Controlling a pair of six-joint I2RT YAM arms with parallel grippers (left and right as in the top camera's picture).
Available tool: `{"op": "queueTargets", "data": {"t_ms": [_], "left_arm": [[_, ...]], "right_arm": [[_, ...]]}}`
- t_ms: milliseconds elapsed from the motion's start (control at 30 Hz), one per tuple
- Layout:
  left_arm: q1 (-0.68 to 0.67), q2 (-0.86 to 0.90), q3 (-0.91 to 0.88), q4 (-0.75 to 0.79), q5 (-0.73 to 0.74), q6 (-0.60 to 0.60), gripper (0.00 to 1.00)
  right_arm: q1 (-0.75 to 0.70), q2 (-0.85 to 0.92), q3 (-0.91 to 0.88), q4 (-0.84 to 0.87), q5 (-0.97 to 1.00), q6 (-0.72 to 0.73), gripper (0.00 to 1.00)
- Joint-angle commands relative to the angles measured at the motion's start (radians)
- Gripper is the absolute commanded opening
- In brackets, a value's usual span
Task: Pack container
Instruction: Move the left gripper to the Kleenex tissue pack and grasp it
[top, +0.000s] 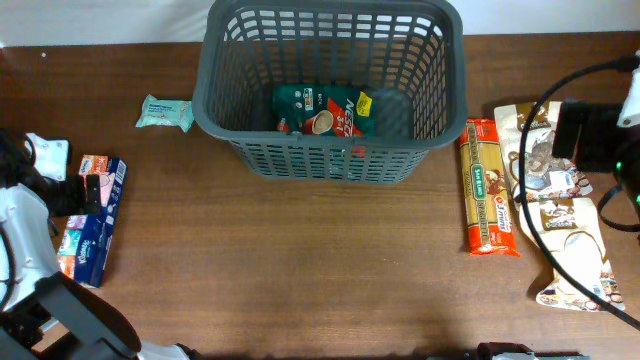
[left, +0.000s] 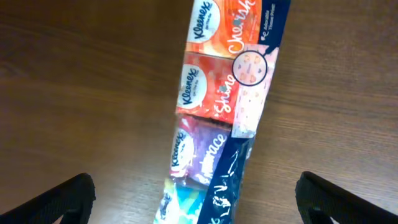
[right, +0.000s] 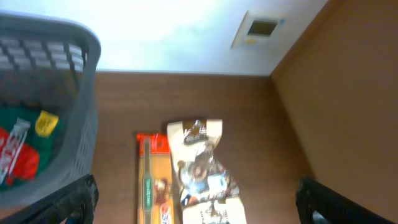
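One green coffee packet lies on the floor of the container, which stands at the far middle of the table. Everything else is outside it, so I judge the packing barely begun.

My left gripper hangs above the tissue multipack at the table's left side. Its fingers are spread wide, the pack runs between them, and neither pad touches it. That reads as the approach for a pick.

Next I need to come down so the pads flank the pack across its narrow width. Then I close firmly, lift clear, and carry it rightward and away over the container's rim before letting go. The pack is long and its wrap looks slick, so gripping near the middle should keep it from tipping.

My right gripper is also spread and empty, held above the right side. It looks down on the pasta packet and a brown-and-white bag just beside it, both near the container's right wall. A small teal pack waits left of the container.
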Motion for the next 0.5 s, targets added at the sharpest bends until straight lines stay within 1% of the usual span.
{"op": "queueTargets", "data": {"t_ms": [0, 100, 267, 400, 467], "left_arm": [[0.007, 0.06, -0.023, 0.007, 0.059, 0.03, 1.0], [0.007, 0.103, -0.023, 0.008, 0.087, 0.03, 1.0], [0.007, 0.152, -0.023, 0.032, 0.087, 0.03, 1.0], [0.007, 0.183, -0.023, 0.049, 0.087, 0.075, 1.0], [0.007, 0.202, -0.023, 0.054, 0.087, 0.074, 1.0]], "right_arm": [[0.005, -0.01, 0.002, 0.025, 0.027, 0.008, 0.99], [0.005, -0.01, 0.002, 0.034, 0.024, 0.012, 0.99], [0.005, -0.01, 0.002, 0.032, 0.024, 0.012, 0.99], [0.005, -0.01, 0.002, 0.032, 0.024, 0.012, 0.99], [0.005, -0.01, 0.002, 0.032, 0.024, 0.012, 0.99]]}}
